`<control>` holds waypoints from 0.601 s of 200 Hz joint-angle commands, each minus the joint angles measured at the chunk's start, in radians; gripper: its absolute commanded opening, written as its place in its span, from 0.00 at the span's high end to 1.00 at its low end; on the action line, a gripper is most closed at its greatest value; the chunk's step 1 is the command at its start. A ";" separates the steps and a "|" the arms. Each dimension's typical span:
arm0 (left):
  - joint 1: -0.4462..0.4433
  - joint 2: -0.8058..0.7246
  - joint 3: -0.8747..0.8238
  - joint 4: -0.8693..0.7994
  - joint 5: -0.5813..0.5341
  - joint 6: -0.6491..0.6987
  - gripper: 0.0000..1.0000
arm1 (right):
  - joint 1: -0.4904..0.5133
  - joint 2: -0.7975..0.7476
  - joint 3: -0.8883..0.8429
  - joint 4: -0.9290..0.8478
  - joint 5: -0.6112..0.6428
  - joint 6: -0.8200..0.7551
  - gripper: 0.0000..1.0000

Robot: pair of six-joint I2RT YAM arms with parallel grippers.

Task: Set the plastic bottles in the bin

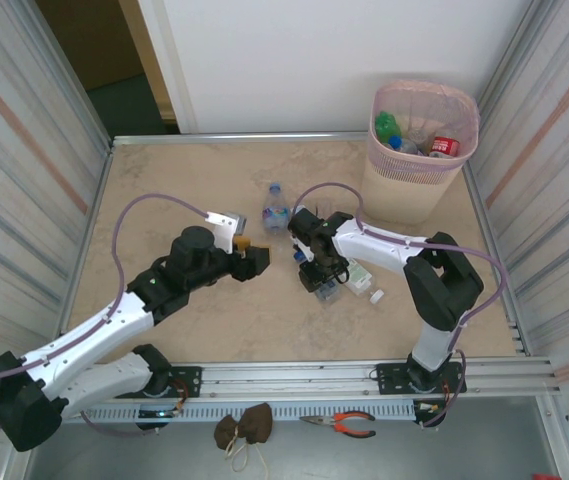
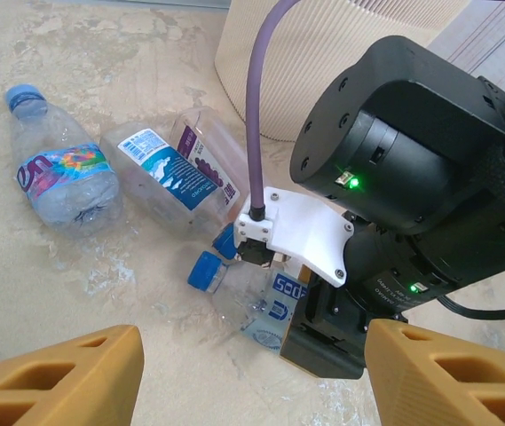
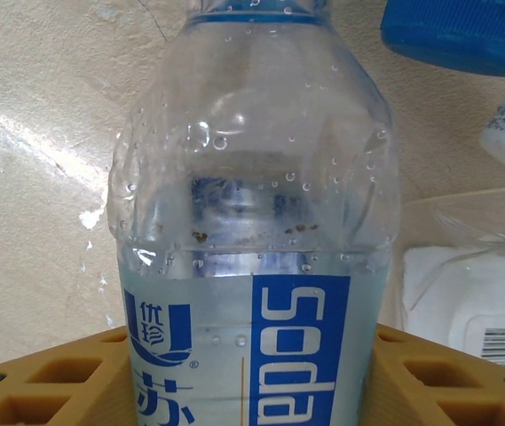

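Observation:
A clear soda bottle [image 3: 248,266] with a blue and white label lies on the table between my right gripper's [image 3: 248,377] tan fingers [image 3: 48,377], which press on both its sides. From above, the right gripper [image 1: 322,280] is down over a small cluster of bottles [image 1: 359,278] at mid table. The left wrist view has the same soda bottle [image 2: 270,302] under the right arm's black wrist, a flattened bottle [image 2: 168,169] and a blue-capped bottle [image 2: 61,173] further off. My left gripper [image 1: 256,260] hovers open to the left, holding nothing. The pink bin [image 1: 424,140] stands at the back right with several bottles inside.
One loose bottle [image 1: 275,208] lies behind the two grippers. A small white object [image 1: 376,296] sits right of the cluster. Metal rails edge the table. Orange-handled pliers [image 1: 349,424] and a brown cloth piece [image 1: 244,428] lie below the near rail.

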 commanded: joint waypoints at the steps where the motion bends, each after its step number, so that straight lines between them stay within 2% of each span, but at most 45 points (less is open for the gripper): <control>1: 0.010 -0.027 -0.008 0.015 -0.013 -0.016 0.33 | 0.000 -0.057 0.019 -0.033 -0.005 0.016 0.46; 69: 0.018 -0.041 -0.011 0.007 -0.016 -0.018 0.33 | -0.002 -0.196 0.109 -0.099 -0.024 0.015 0.47; 120: 0.019 -0.055 -0.014 -0.002 -0.021 -0.019 0.33 | -0.063 -0.297 0.238 -0.153 -0.031 -0.014 0.47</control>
